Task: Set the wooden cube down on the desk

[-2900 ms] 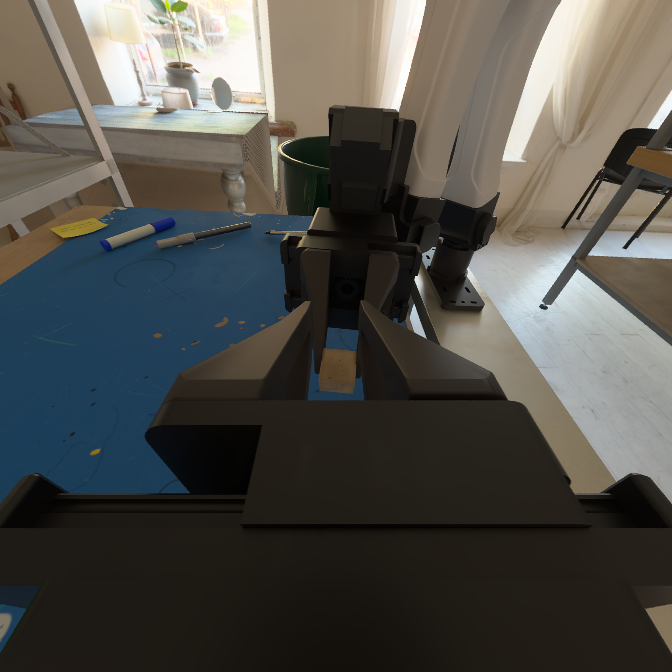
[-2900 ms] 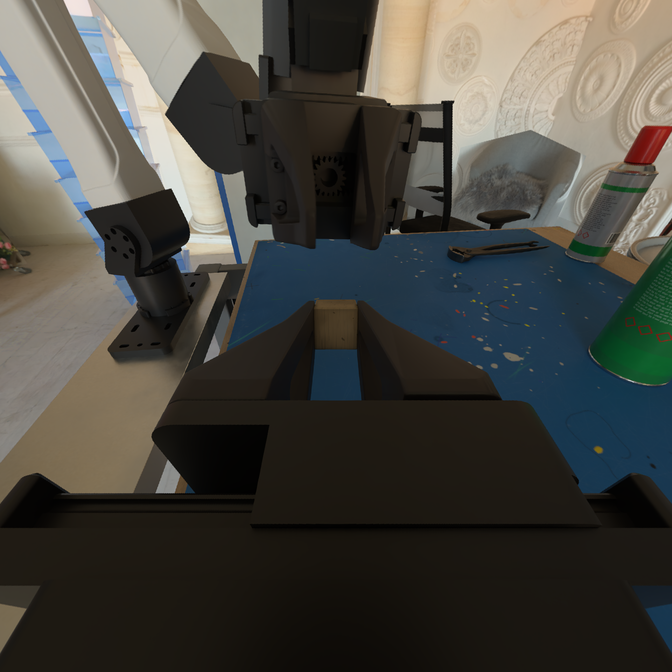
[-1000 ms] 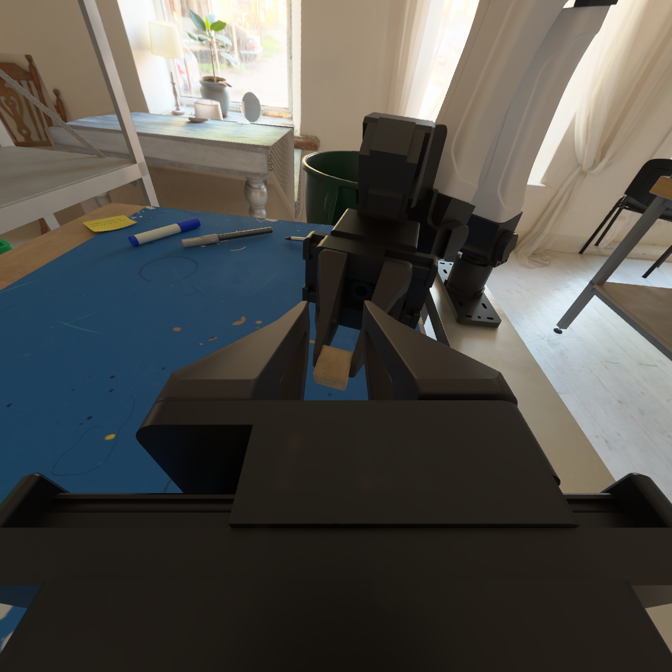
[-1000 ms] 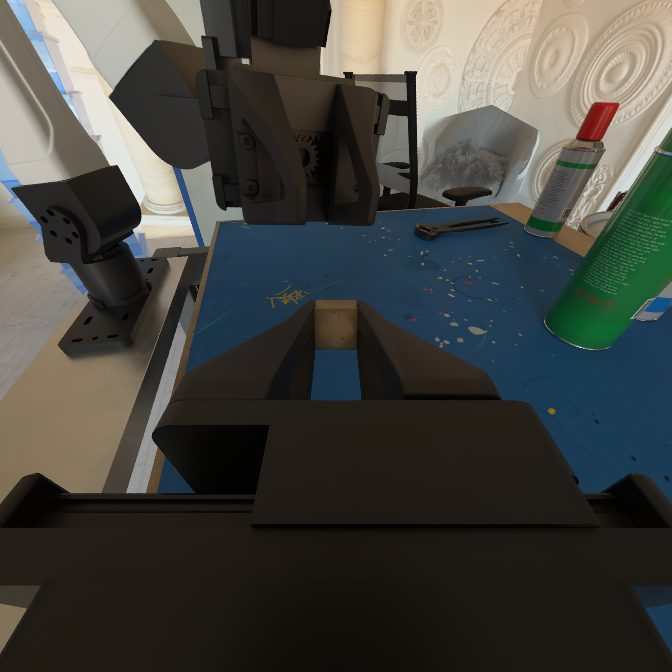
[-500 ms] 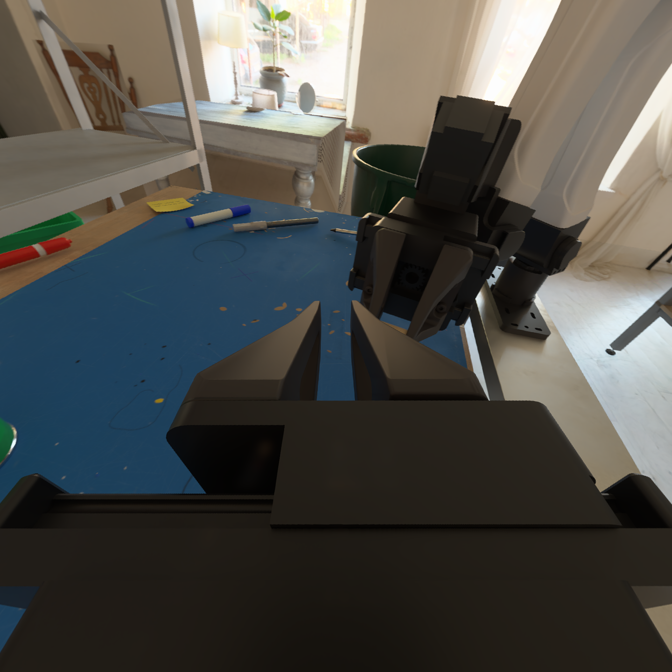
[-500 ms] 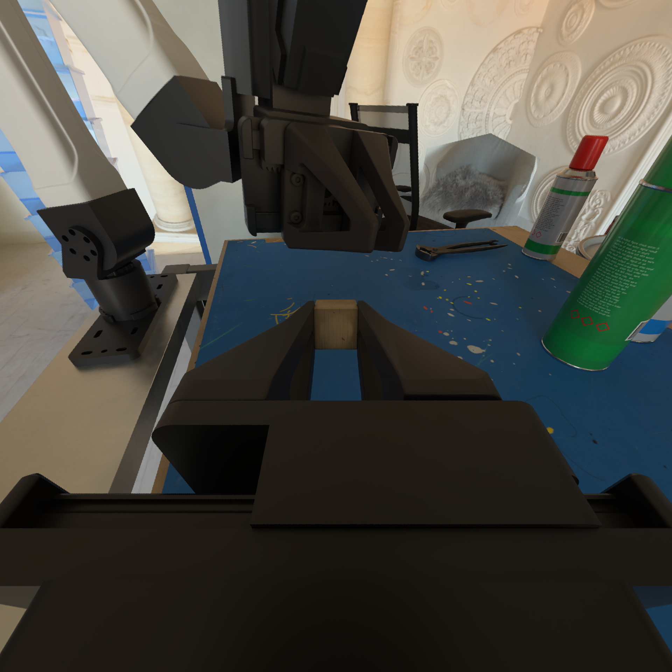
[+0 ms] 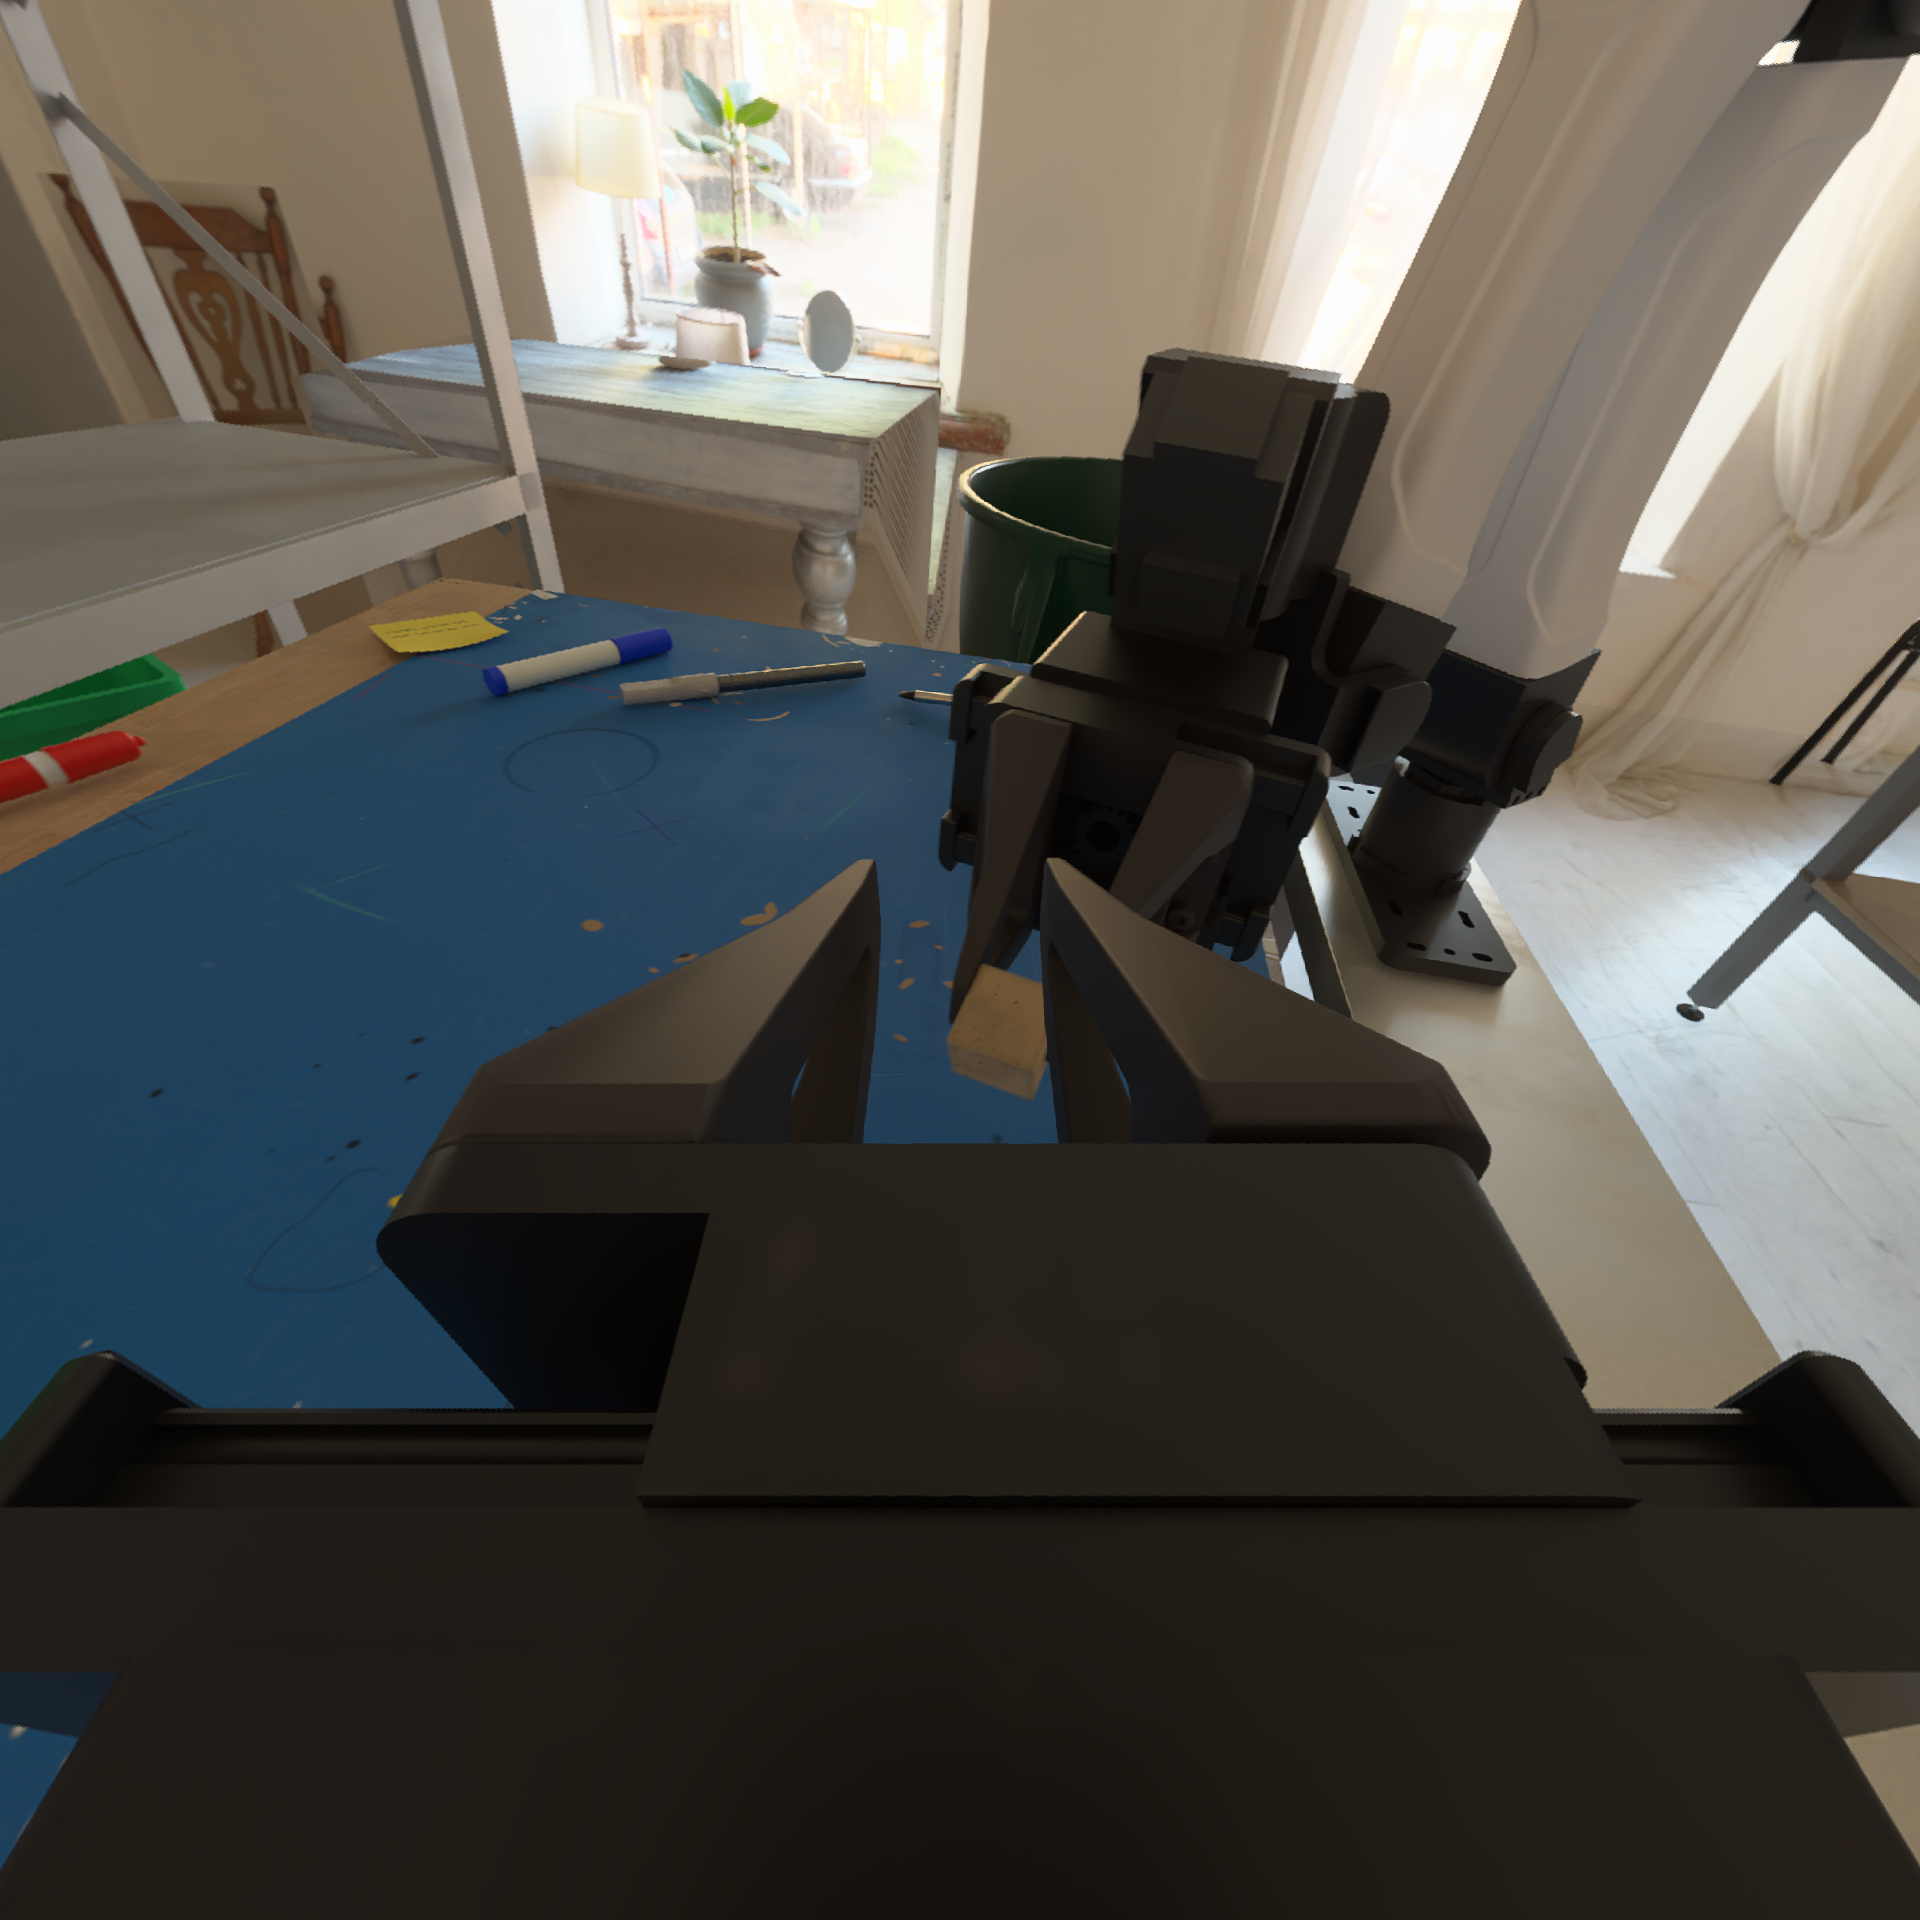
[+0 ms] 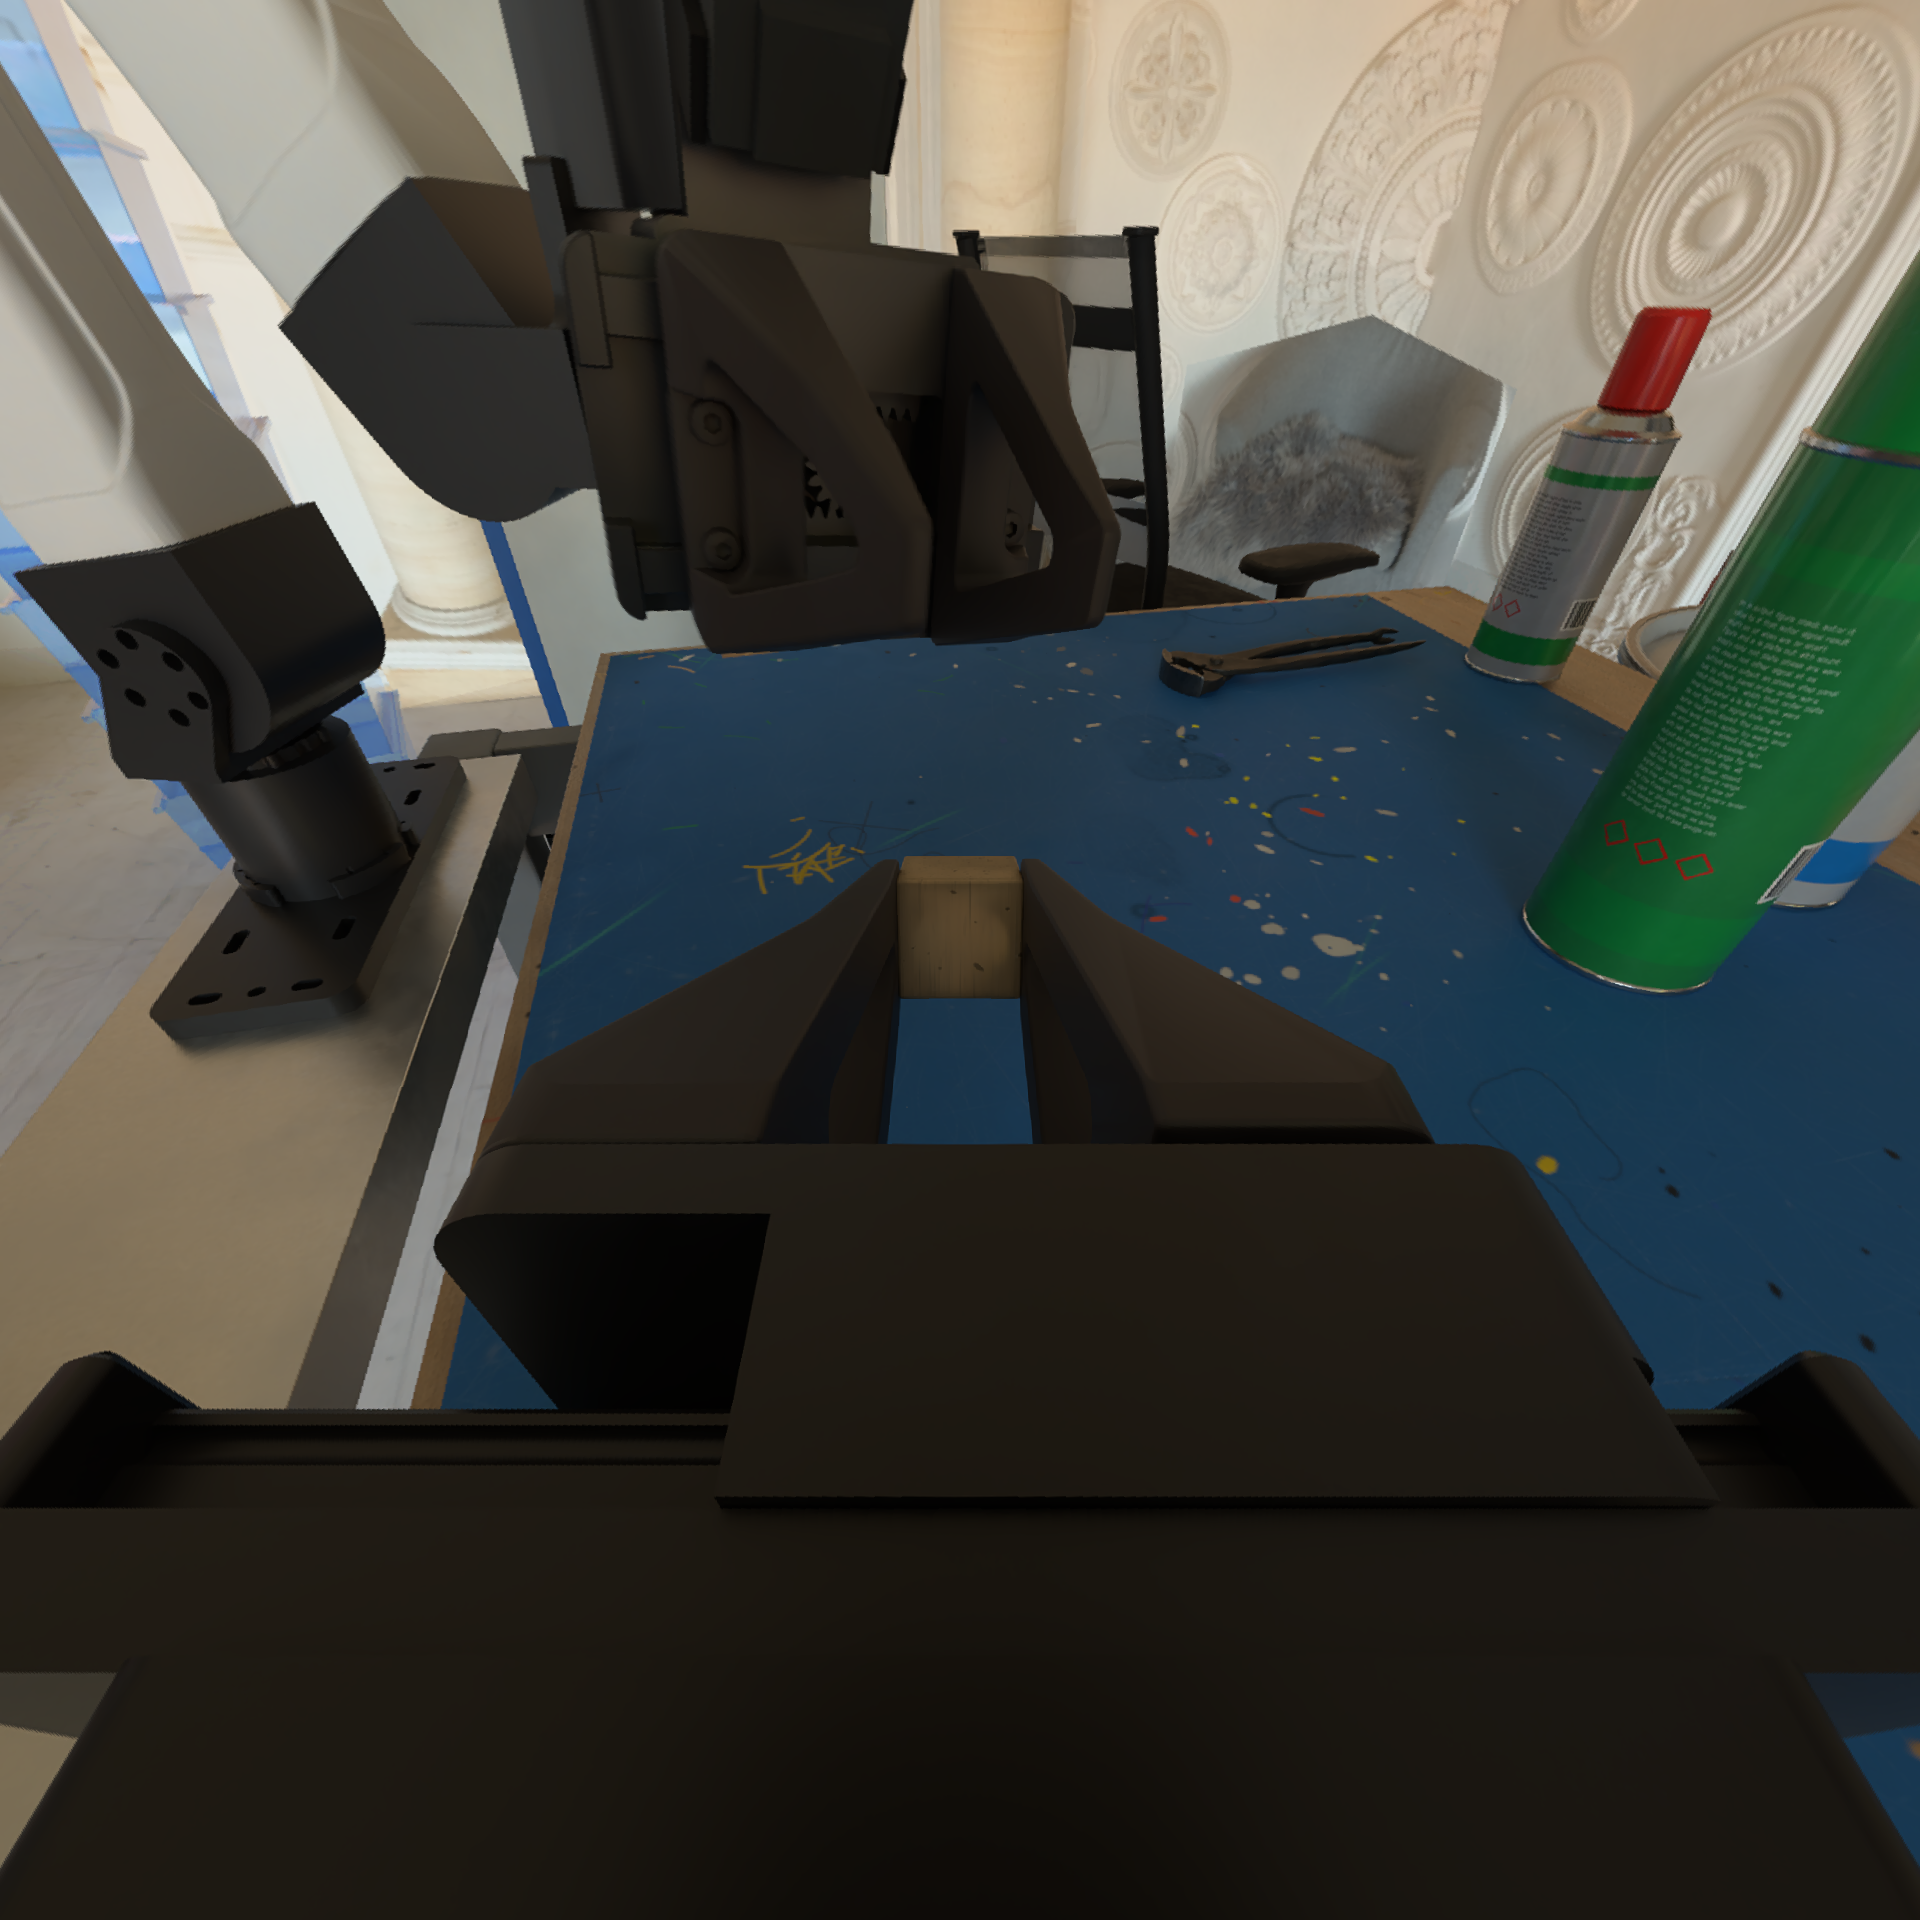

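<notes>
The right tool (image 8: 960, 914) grips the wooden cube (image 8: 958, 928) between its fingertips above the blue desk (image 8: 1039, 790), near the left tool (image 7: 961, 977), which is open and empty, so lowering and releasing the cube are not yet done.

Open mat in the middle, clutter at the edges

The blue mat (image 8: 935, 769) lies bare ahead of the right gripper (image 8: 960, 883); the left gripper (image 8: 914, 499) hangs above its far edge, a green can (image 8: 1756, 748) stands to one side, pliers (image 8: 1268, 657) and markers (image 7: 577, 662) lie at the rims.
</notes>
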Robot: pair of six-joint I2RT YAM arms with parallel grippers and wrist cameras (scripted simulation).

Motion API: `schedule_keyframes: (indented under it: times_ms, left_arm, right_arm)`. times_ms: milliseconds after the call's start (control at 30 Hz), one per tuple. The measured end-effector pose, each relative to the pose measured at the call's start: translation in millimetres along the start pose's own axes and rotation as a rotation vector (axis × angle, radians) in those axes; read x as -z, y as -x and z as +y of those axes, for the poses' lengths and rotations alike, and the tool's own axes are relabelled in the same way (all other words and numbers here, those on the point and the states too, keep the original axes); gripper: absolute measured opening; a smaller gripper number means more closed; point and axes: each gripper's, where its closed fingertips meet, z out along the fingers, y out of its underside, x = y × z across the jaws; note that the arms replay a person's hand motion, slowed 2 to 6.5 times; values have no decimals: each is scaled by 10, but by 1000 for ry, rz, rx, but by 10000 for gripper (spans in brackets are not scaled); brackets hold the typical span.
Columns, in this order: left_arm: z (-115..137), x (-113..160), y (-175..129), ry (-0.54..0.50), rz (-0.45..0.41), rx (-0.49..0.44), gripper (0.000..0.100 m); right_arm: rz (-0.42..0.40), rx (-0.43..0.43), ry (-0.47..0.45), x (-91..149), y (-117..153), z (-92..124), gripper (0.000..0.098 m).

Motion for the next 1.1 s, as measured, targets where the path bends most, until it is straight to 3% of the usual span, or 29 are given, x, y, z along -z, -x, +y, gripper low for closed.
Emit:
schedule_keyframes:
  times_ms: [367, 500, 600, 733, 1100]
  left_arm:
    - [86, -93, -73, 34, 3, 4, 294]
    - [76, -69, -14, 35, -22, 20, 266]
    - [57, -30, 86, 35, -76, 19, 167]
    - [30, 25, 173, 25, -124, 2, 159]
    - [-3, -4, 60, 0, -49, 34, 272]
  right_arm:
    - [11, 2, 15, -27, -1, 28, 190]
    - [6, 1, -16, -20, -7, -39, 190]
    - [-1, -6, -44, 8, -23, -79, 190]
    - [-5, -8, -65, 37, -26, -110, 190]
    - [16, -16, -45, 35, -49, -73, 190]
